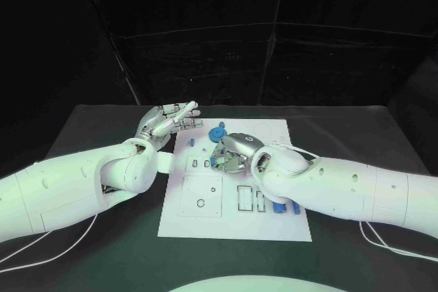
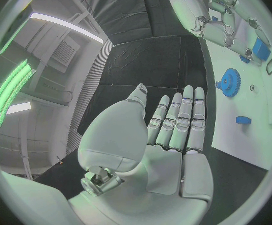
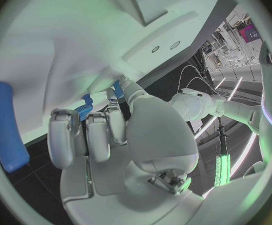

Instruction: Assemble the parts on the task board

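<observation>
Resting over the middle of the white board (image 1: 183, 222), the right hand (image 1: 233, 154) is turned palm down with its fingers curled in toward the board's surface. The right wrist view shows those fingers (image 3: 89, 135) bunched close together, with a small blue piece (image 3: 84, 108) showing just beyond their tips; whether they actually grip it I cannot tell. A longer blue bar (image 3: 5, 125) lies off to one side in that same view.

The left hand (image 1: 169, 121) is raised beside the board's far left corner, palm open and holding nothing. Its fingers (image 2: 179, 117) are stretched out straight, side by side, with the thumb set apart from them.

A blue gear (image 1: 215, 134) sits near the far edge of the board, between the two hands, and a small blue block (image 1: 193, 141) lies just beside it toward the left hand. More blue pieces (image 1: 278, 208) stand in a row near the board's near right corner, partly behind the right arm. The board lies flat on the black table (image 1: 91, 254).
</observation>
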Robot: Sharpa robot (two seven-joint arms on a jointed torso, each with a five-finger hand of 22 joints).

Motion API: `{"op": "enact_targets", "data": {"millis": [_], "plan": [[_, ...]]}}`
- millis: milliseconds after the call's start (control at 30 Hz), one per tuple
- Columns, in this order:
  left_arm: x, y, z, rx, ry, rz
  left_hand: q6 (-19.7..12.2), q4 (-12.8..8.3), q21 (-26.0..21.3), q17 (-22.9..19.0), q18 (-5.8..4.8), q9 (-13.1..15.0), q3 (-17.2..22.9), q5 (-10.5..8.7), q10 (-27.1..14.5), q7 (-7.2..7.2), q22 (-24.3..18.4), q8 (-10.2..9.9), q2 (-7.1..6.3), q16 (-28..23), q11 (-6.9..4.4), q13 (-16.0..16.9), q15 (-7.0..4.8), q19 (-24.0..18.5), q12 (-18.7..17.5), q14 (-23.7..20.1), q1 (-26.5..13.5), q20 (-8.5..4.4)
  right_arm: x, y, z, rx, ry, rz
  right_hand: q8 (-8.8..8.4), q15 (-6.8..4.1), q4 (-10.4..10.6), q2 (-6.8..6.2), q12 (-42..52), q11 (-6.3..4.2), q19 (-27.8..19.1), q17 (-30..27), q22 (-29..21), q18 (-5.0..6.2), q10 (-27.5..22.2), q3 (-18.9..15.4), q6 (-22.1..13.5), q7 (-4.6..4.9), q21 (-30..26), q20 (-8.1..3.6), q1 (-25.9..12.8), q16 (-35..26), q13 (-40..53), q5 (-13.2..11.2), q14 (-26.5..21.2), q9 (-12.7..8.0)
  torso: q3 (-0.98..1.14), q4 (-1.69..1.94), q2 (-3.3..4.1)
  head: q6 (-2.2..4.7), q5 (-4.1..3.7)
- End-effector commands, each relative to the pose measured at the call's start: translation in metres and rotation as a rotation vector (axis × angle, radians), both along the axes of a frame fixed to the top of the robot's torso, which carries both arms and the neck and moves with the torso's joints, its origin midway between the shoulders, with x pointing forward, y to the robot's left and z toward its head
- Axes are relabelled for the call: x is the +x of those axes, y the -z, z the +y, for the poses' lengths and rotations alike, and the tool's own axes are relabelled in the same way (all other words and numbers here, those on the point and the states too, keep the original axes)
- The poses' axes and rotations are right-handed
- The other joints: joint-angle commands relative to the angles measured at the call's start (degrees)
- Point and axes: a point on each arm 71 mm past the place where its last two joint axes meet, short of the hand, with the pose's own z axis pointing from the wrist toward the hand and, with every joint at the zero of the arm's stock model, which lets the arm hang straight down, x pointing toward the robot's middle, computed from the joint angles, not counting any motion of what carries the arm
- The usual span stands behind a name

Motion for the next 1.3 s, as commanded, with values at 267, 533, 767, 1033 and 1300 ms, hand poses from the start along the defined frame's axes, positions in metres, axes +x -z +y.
{"op": "enact_targets", "data": {"millis": [267, 533, 767, 1033, 1300], "plan": [[0.0001, -0.0017, -0.0015, -0.006, 0.014, -0.008, 0.28, -0.15, -0.39, 0.06, 0.57, -0.01, -0.09, 0.01, 0.08, 2.01, -0.07, -0.33, 0.23, -0.21, 0.19, -0.05, 0.10, -0.43, -0.31, -0.19, 0.40, -0.06, -0.0002, 0.0048, -0.0020, -0.024, 0.013, 0.017, -0.51, 0.51, 0.40, -0.52, -0.32, 0.18, 0.82, 8.62, 7.79, -0.91, -0.32, -0.40, -0.58, 0.23, -0.03, 0.22, -1.08, -0.40, 4.17, -0.34, 4.53, 0.04, 0.01, -0.01, 0.00, -0.01, -0.03], [0.0001, -0.0016, -0.0017, -0.007, 0.015, -0.007, 0.28, -0.15, -0.39, 0.06, 0.57, -0.01, -0.09, 0.01, 0.08, 2.01, -0.07, -0.33, 0.23, -0.21, 0.19, -0.05, 0.10, -0.43, -0.31, -0.19, 0.40, -0.06, -0.0002, 0.0048, -0.0019, -0.023, 0.014, 0.017, -1.06, 0.73, 0.86, -1.25, -0.63, 0.44, 0.80, 8.56, 7.77, -0.91, -0.56, -1.05, -1.36, 0.52, -0.06, 0.43, -2.02, -0.45, 3.93, -0.49, 4.51, -0.07, 0.01, -0.01, 0.00, -0.04, -0.06], [0.0001, -0.0016, -0.0018, -0.007, 0.016, -0.006, 0.28, -0.15, -0.39, 0.06, 0.57, -0.01, -0.09, 0.01, 0.08, 2.01, -0.07, -0.33, 0.23, -0.21, 0.19, -0.05, 0.10, -0.43, -0.31, -0.19, 0.40, -0.06, -0.0001, 0.0047, -0.0020, -0.022, 0.016, 0.016, -1.41, 0.85, 1.02, -1.49, -0.90, 0.58, 0.78, 8.47, 7.74, -0.90, -0.78, -1.36, -1.93, 0.67, -0.08, 0.55, -2.28, -0.50, 3.71, -0.41, 4.49, -0.15, 0.01, 0.00, 0.02, -0.11, -0.08], [0.0001, -0.0014, -0.0019, -0.008, 0.019, -0.003, 0.28, -0.15, -0.39, 0.06, 0.57, -0.01, -0.09, 0.01, 0.08, 2.01, -0.07, -0.33, 0.23, -0.21, 0.19, -0.05, 0.10, -0.43, -0.31, -0.19, 0.40, -0.06, 0.0000, 0.0043, -0.0021, -0.018, 0.018, 0.012, -1.95, 1.08, 1.39, -1.83, -1.19, 0.84, 0.71, 8.32, 7.66, -0.88, -1.05, -2.04, -2.96, 0.93, -0.13, 0.76, -2.73, -0.59, 3.49, -0.67, 4.46, -0.25, 0.01, 0.00, 0.00, -0.14, -0.08], [0.0002, -0.0012, -0.0020, -0.008, 0.021, -0.001, 0.10, -0.22, -0.48, 0.06, 0.58, -0.03, -0.18, 0.01, 0.03, 2.01, -0.15, -0.40, 0.26, -0.35, 0.21, -0.05, 0.13, -0.54, -0.39, -0.23, 0.38, -0.02, 0.0001, 0.0040, -0.0021, -0.014, 0.021, 0.009, -2.46, 1.29, 1.61, -2.11, -1.64, 1.10, 0.65, 8.22, 7.58, -0.86, -1.45, -2.66, -4.19, 1.22, -0.17, 0.96, -2.87, -0.65, 3.11, -0.82, 4.43, -0.40, 0.01, 0.00, 0.01, -0.17, -0.11]]}}
